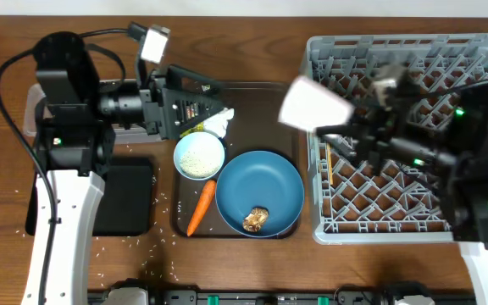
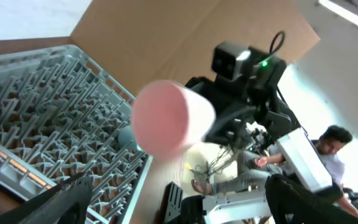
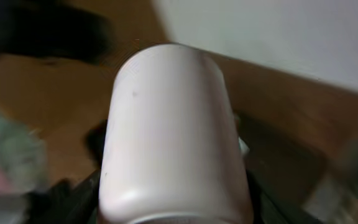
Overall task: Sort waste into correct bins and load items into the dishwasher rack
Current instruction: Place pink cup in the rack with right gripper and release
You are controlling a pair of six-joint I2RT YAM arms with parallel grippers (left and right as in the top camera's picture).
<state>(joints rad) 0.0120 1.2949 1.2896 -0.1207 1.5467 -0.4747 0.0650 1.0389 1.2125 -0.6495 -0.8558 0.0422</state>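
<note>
We are holding the small pale-pink cup [image 1: 312, 103] in the right gripper [image 1: 339, 129], lying on its side in the air above the gap between the brown serving tray [image 1: 261, 85] and the large grey plastic dishwasher rack [image 1: 396, 233]. The fingers are closing on its wall near the rim end, though the wrist view is blurred, so we are hedging on exactly where they are bearing. We are judging it to be light, stiff and smooth-sided. That makes it likely to slip or twist under a loose pinch, so a squeeze across the middle of the wall looks safest. Our left gripper [image 1: 214, 108] is standing wide open and empty over the tray.
</note>
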